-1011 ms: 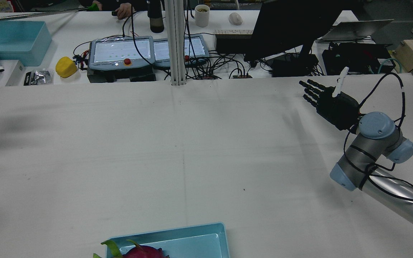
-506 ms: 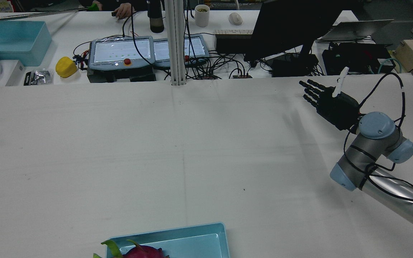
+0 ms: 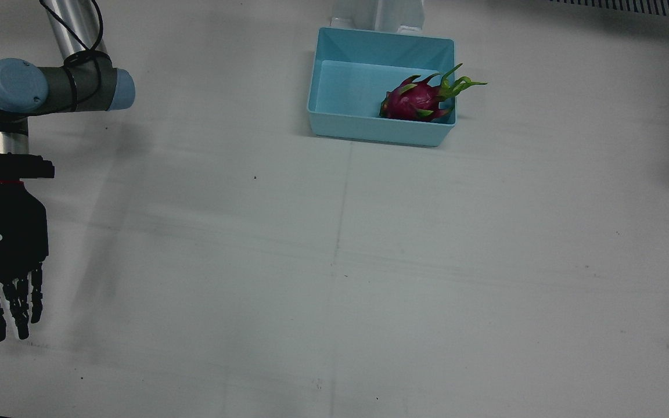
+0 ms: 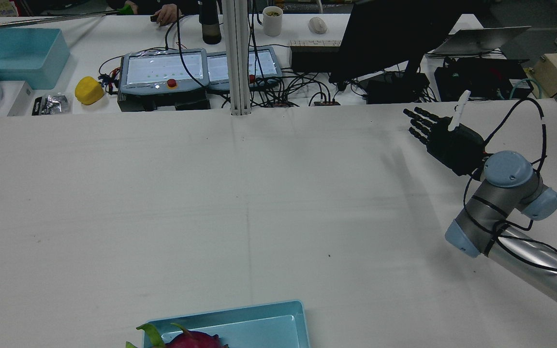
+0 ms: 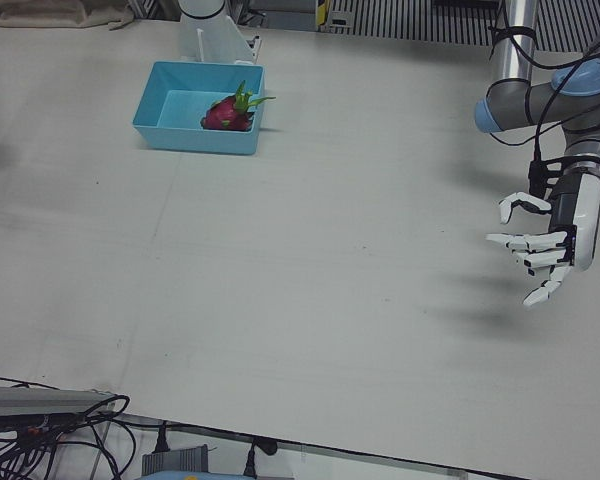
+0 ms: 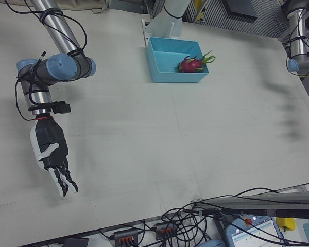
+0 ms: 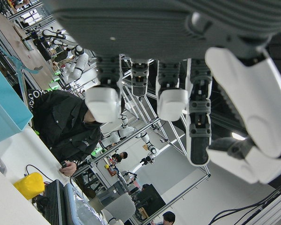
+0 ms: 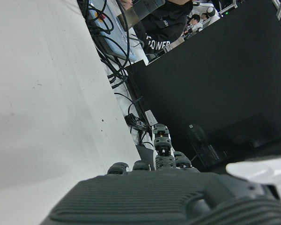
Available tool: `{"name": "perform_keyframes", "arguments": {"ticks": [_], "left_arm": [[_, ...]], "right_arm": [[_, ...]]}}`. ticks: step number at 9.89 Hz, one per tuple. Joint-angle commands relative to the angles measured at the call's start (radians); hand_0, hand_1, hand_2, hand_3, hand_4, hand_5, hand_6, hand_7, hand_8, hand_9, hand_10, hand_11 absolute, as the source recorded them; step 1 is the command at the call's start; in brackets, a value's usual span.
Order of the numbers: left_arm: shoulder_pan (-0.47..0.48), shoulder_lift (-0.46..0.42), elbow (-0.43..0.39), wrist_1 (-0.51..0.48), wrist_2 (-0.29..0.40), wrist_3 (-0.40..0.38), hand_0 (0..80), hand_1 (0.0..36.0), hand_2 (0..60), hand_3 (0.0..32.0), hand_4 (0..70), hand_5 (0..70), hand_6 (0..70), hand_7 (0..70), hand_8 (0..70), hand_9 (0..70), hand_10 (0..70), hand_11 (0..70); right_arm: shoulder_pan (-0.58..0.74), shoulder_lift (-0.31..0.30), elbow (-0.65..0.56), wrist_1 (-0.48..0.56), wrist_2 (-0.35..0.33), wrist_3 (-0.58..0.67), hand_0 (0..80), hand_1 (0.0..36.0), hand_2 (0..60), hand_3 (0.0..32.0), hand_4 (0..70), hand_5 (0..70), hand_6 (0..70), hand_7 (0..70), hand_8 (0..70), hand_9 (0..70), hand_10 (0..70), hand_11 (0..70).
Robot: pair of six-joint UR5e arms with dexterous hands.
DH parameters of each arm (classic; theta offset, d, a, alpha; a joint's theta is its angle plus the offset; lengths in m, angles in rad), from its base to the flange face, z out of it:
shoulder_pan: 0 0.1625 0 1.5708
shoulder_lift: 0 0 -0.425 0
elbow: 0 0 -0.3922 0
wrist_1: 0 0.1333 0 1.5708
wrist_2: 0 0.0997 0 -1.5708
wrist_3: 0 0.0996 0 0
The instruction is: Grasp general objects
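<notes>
A pink dragon fruit (image 3: 416,103) with green scales lies in the right end of a light blue bin (image 3: 343,87) at the robot's side of the table. The rear view shows just the fruit's top (image 4: 194,340) in the bin (image 4: 259,328) at the bottom edge. My black right hand (image 3: 6,255) hovers open over the far table edge, fingers stretched out, well away from the bin. My white left hand (image 5: 540,250) hangs open with fingers loosely curled above bare cloth on the opposite side, holding nothing. It is outside the rear view.
Beyond the table's far edge stand two teach pendants (image 4: 162,72), a black monitor (image 4: 385,34), cables, a yellow object (image 4: 88,90), a mug (image 4: 272,20) and a blue box (image 4: 17,55). A person's hand (image 4: 167,14) rests there. White cloth covers the table.
The left hand's white fingers, at the rear view's left edge a second ago, have slipped out of that view. The right arm and the fruit have not moved.
</notes>
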Motion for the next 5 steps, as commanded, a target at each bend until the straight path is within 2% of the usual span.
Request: {"name": "perform_keyframes", "arguments": {"ticks": [1,2,3,4,5], "left_arm": [[-0.001,0.000,0.002,-0.001,0.001,0.004,46.4,13.6,60.0,0.0,70.0,15.3,65.9,70.0,12.5,18.6,70.0,70.0],[0.001,0.002,0.004,-0.008,0.000,0.017,38.0,8.8,55.4,0.0,62.7,7.4,42.9,70.0,7.5,18.6,56.6,70.0],[0.001,0.000,0.002,-0.016,0.001,0.026,0.0,0.9,30.6,11.8,0.4,0.0,2.3,70.0,0.2,15.5,0.4,0.7],[0.001,0.000,0.001,-0.024,0.000,0.032,0.0,5.2,47.3,11.2,0.0,0.0,0.0,40.7,0.0,6.7,0.0,0.0],[0.001,-0.001,-0.002,-0.022,0.001,0.034,2.5,13.4,60.0,7.8,0.0,0.0,0.0,26.2,0.0,3.8,0.0,0.0]], "right_arm": [[0.000,0.000,-0.001,0.000,0.000,0.000,0.0,0.0,0.0,0.0,0.0,0.0,0.0,0.0,0.0,0.0,0.0,0.0],[0.000,0.000,-0.001,0.000,0.000,0.000,0.0,0.0,0.0,0.0,0.0,0.0,0.0,0.0,0.0,0.0,0.0,0.0],[0.000,0.000,0.000,0.000,0.000,0.000,0.0,0.0,0.0,0.0,0.0,0.0,0.0,0.0,0.0,0.0,0.0,0.0],[0.000,0.000,0.000,0.000,0.000,0.000,0.0,0.0,0.0,0.0,0.0,0.0,0.0,0.0,0.0,0.0,0.0,0.0],[0.000,0.000,0.000,0.000,0.000,0.000,0.0,0.0,0.0,0.0,0.0,0.0,0.0,0.0,0.0,0.0,0.0,0.0]]}}
